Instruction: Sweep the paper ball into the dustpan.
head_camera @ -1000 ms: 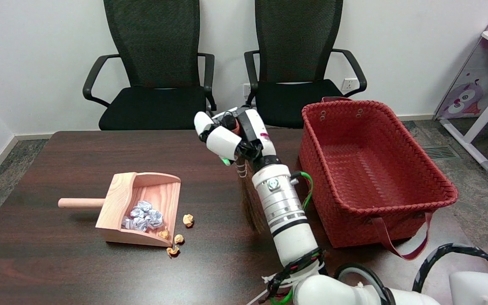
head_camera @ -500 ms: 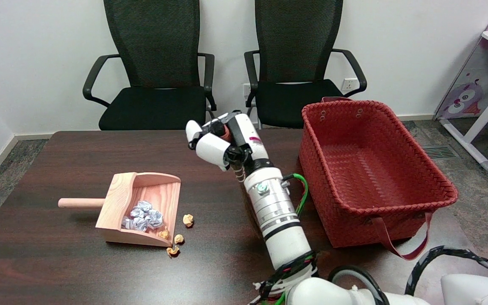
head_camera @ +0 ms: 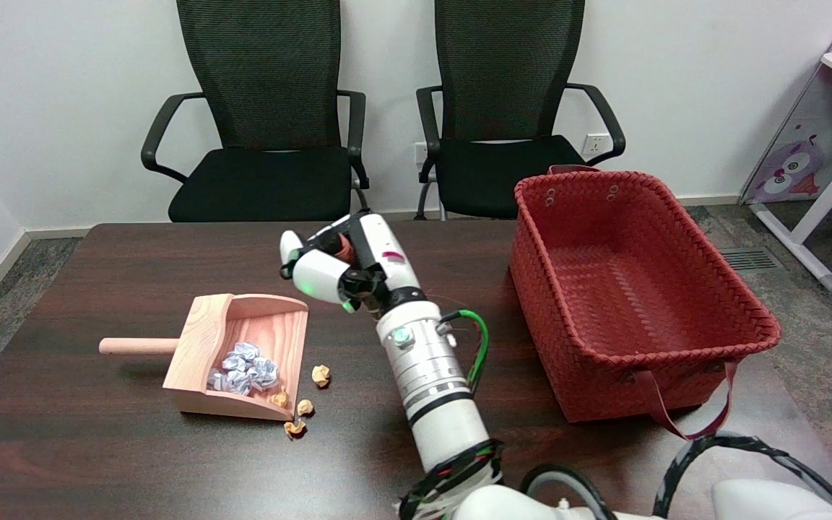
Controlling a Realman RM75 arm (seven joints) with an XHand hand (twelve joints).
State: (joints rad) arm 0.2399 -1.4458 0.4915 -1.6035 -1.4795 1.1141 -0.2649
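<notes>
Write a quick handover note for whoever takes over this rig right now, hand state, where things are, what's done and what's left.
Right hand: raised over the table right of the dustpan, fingers closed round a reddish handle end; the broom's brush is hidden behind the arm.
Dustpan: on the table, mouth facing right, handle to the left.
Done: bluish-white paper balls lie inside the dustpan.
Left: small tan paper balls lie at and just outside the mouth's near corner; sweep them in.
Red basket: at the table's right, not involved.
</notes>
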